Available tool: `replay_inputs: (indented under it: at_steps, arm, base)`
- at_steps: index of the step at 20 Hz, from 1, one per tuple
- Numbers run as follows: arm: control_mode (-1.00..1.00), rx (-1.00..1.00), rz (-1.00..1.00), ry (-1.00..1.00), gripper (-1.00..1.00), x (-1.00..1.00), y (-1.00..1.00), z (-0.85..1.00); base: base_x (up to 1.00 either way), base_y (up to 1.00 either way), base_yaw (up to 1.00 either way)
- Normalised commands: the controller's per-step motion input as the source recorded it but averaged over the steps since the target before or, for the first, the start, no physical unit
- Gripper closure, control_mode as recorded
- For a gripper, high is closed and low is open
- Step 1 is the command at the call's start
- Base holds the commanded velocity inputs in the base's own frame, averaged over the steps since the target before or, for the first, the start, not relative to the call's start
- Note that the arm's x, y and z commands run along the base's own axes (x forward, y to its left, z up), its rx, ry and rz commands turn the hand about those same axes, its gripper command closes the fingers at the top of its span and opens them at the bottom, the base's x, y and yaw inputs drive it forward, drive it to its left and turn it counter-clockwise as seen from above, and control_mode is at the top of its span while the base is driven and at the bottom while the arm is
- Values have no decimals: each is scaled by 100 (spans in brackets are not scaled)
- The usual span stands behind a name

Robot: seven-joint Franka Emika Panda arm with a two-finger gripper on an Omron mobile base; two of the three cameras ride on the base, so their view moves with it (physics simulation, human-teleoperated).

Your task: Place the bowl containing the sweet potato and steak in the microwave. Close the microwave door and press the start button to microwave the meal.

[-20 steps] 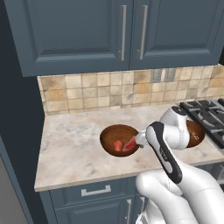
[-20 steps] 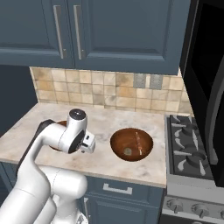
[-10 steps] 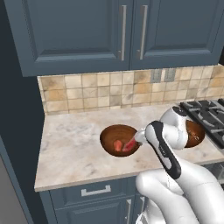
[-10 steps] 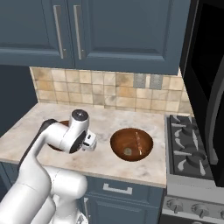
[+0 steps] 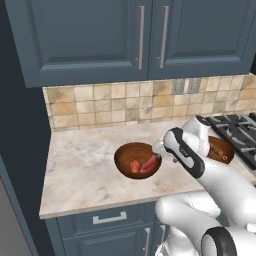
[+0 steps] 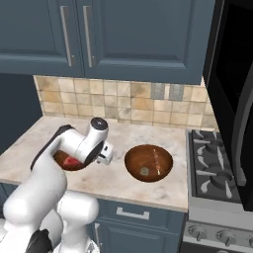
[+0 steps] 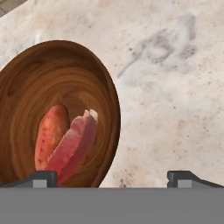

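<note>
The jaws stand wide apart and hold nothing, straddling the bowl (image 7: 57,113) rim nearest the stove-side tabletop (image 5: 85,170) edge. The steak (image 7: 72,146) lies inside.

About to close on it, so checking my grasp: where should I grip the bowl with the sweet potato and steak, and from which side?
Take the bowl by its thin rim, one finger inside and one outside, coming down from above. The open gripper already straddles the rim nearest it in the hand view. That stretch looks best: the sweet potato and steak lie deeper in the bowl, likely clear of the inner finger.
</note>
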Motion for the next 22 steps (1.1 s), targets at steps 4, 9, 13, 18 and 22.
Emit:
replay_inputs:
  at_steps: [4, 9, 13, 18, 22]
  arm:
    - [-100, 6, 0, 9, -100, 51, -16, 3]
    - [-100, 2, 0, 3, -100, 38, -3, 0]
    - [-100, 0, 1, 0, -100, 13, 3, -7]
    - [-100, -1, 1, 0, -100, 6, 17, -17]
    - [-100, -4, 2, 0, -100, 1, 28, -25]
  base:
    - [0, 0, 0]
    - [0, 0, 0]
    - [0, 0, 0]
    - [0, 0, 0]
    - [0, 0, 0]
